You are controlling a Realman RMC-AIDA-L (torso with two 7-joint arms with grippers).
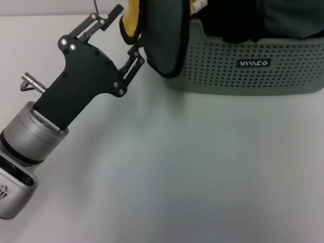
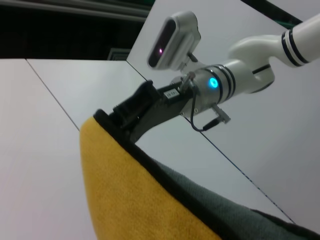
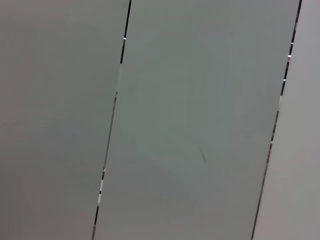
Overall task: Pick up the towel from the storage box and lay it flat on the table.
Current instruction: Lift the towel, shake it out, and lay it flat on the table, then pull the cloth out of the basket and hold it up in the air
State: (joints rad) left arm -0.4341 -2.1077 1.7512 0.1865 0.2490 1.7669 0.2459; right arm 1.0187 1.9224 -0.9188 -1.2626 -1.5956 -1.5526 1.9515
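The left tool (image 1: 127, 36) is closing on the towel (image 1: 162, 40), which hangs over the box's (image 1: 243, 71) front left corner above the counter (image 1: 192, 167). The left wrist view alone shows the towel's yellow underside up close and the right arm's distant tool (image 2: 132, 112); that one is together.

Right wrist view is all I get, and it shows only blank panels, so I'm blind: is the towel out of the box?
Observer: Partly. The towel hangs over the corner of the box.
Operator: Who holds it?
Observer: The left claw, still closing on the towel's yellow-backed edge beside the box.
Operator: Is it laid down?
Observer: No, none of it lies flat on the table.
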